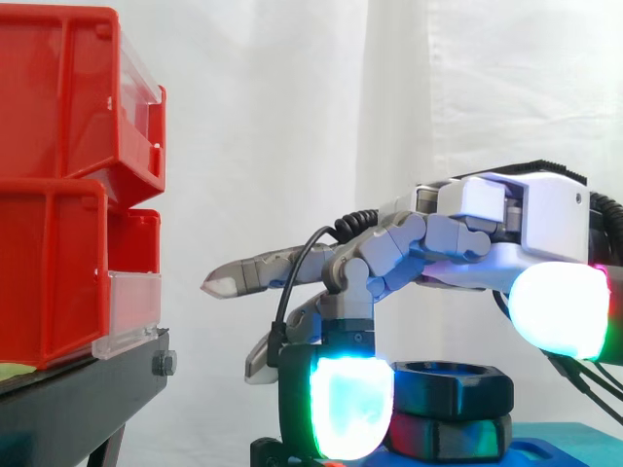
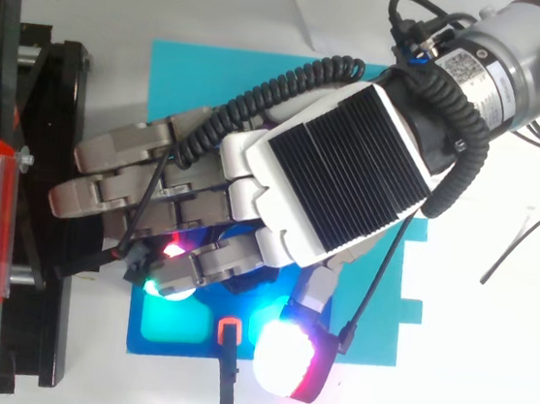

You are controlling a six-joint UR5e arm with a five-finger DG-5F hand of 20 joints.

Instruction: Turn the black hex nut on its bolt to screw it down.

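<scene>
Black hex nut [image 1: 453,387] on blue base [image 2: 181,85]: likely rigid, smooth, light; pinch opposite flats. Hand [image 1: 545,219] above it; cannot tell its grip.

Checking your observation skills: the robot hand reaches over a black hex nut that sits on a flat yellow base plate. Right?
No: the flat base plate is blue, not yellow, as the top view shows. The hand does reach over the black hex nut.

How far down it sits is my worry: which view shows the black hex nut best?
The side view: the black hex nut shows edge-on below the hand, above the blue base. In the top view the hand lies over that spot and covers it.
</scene>
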